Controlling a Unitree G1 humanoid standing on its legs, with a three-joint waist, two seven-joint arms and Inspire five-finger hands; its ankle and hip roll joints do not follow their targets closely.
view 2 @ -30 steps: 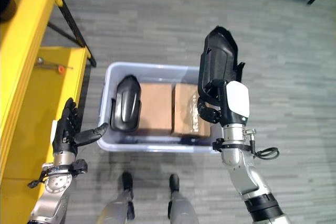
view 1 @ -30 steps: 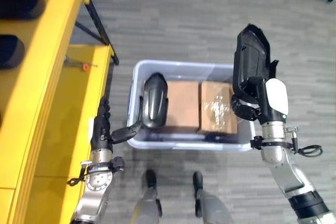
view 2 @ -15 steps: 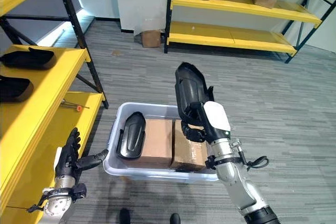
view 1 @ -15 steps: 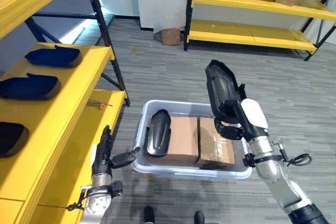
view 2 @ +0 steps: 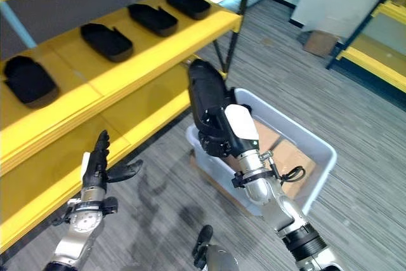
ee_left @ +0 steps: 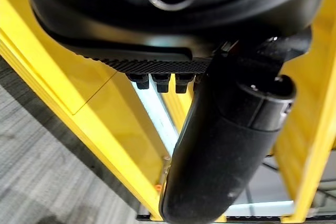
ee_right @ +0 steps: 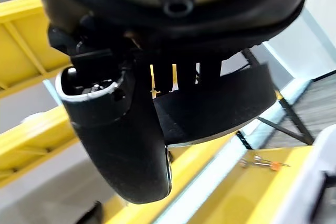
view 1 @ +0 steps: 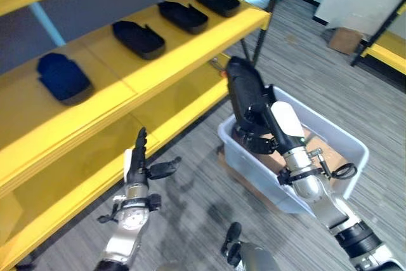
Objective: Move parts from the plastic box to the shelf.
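My right hand [view 1: 261, 136] is shut on a long black moulded part [view 1: 244, 90], held upright over the near corner of the clear plastic box [view 1: 346, 146]. In the right wrist view the part [ee_right: 220, 103] shows past the curled thumb [ee_right: 126, 145]. Brown cartons [view 2: 288, 157] lie in the box. The yellow shelf [view 1: 171, 49] stands to the left of the part, with several black parts [view 1: 138, 37] in a row on its middle level. Low by the shelf's bottom level my left hand [view 1: 139, 163] is open and holds nothing; its thumb [ee_left: 226, 150] points away from the yellow frame.
The shelf's bottom board [view 1: 76, 163] runs along the floor at left. A small orange-tipped tool [ee_right: 262, 163] lies on it. A black upright [view 1: 263, 14] stands at the shelf's far end. A carton [view 1: 346, 39] sits on the floor by another yellow rack [view 1: 390, 55].
The camera has swung from looking down at the box to the shelf on the left. My right hand keeps the black part, which is now close to the shelf. The left hand stays open.
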